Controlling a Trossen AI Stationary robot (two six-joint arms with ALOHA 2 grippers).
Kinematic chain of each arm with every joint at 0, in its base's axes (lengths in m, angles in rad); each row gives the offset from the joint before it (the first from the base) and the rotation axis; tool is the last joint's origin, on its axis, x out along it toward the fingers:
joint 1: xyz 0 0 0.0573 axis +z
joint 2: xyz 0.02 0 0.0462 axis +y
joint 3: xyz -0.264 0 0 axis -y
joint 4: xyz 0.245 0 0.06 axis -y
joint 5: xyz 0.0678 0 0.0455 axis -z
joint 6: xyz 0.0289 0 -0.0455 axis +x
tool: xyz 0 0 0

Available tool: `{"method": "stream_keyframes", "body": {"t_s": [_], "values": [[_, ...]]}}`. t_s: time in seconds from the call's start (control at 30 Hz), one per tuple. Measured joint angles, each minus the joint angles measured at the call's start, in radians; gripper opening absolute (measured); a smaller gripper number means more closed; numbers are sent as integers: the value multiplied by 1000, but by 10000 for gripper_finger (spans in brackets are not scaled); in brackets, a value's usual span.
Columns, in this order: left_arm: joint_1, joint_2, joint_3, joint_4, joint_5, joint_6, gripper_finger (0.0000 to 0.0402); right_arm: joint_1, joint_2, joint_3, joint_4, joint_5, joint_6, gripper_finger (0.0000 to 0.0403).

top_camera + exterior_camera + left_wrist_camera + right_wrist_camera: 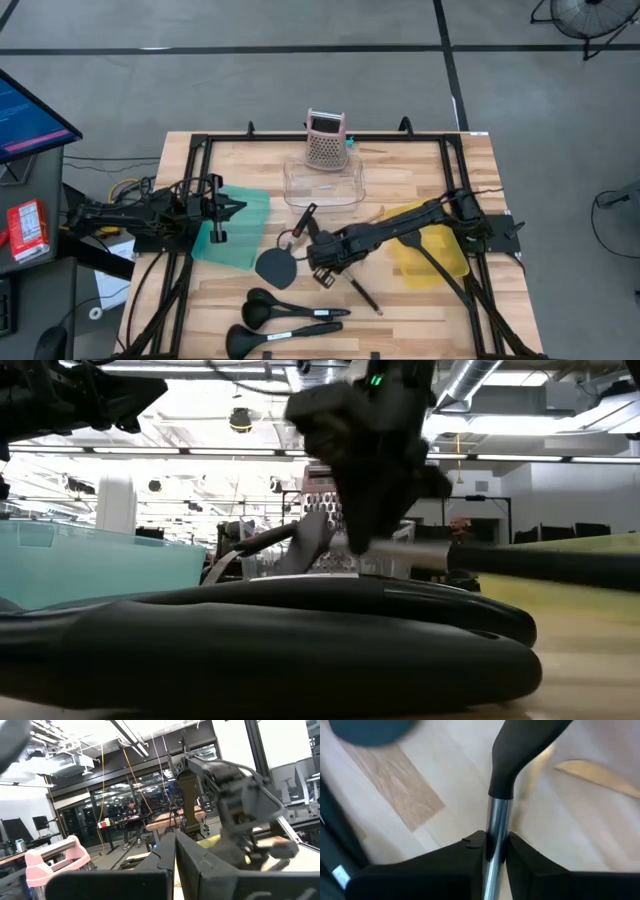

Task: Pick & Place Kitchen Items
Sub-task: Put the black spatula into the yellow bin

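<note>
Shiny metal utensil shaft (496, 827), wooden table (405, 800)

On the table (420, 170): 3 black ladles (262, 298), 1 round-headed black utensil (276, 266), 1 metal-shafted utensil (362, 294), 1 pink grater (326, 139), 1 clear container (325, 185), 1 teal bin (240, 230), 1 yellow bin (430, 255). 2 arms.

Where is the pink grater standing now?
In the high view, the pink grater stands at the table's far edge, centrally, just behind the clear container.
</note>
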Motion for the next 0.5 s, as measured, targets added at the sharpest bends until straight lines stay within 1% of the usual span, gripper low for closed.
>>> {"method": "stream_keyframes", "body": {"t_s": [0.07, 0.17, 0.33, 0.43, 0.5], "values": [[0, 0, 0, 0, 0, 0, 2, -2, -27, 0, -50, 7, 6, 44], [0, 0, 0, 0, 0, 0, 2, 5, -77, 0, -72, 7, 9, 43], [0, 0, 0, 2, 0, 0, 2, 23, -209, 0, -123, 6, 15, 41], [0, 0, 0, 3, 1, 0, 2, 34, -293, 0, -231, 6, 47, 41], [0, 0, 0, 4, 1, 0, 2, 40, -346, 1, -354, 6, 87, 41]]}}
